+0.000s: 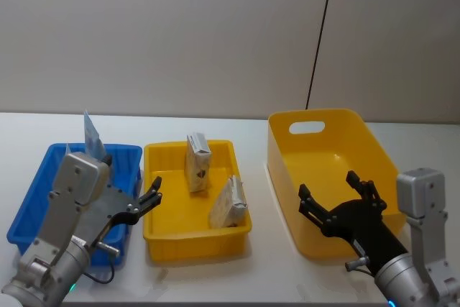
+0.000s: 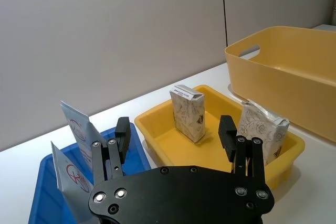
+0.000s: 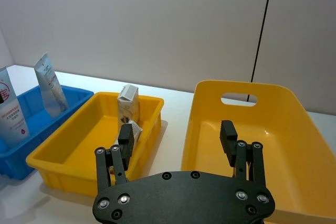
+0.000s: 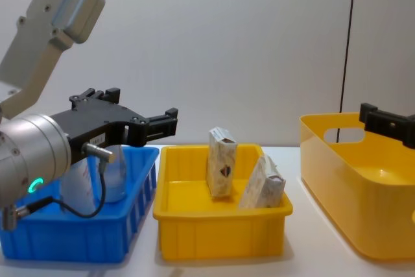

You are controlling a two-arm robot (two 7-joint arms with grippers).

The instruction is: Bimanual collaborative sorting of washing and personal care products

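Note:
Two beige cartons stand in the small yellow tray: one upright at the back, one leaning toward the front right. They show again as the upright carton and the leaning carton. Two pale-blue tubes stand in the blue bin; one tube's tip sticks up behind my left arm. My left gripper hovers open and empty over the blue bin's right wall. The right gripper hangs open and empty over the large yellow bin.
The three containers sit in a row on a white table, with narrow gaps between them. A grey wall with a dark seam stands close behind. Bare table lies in front of the containers.

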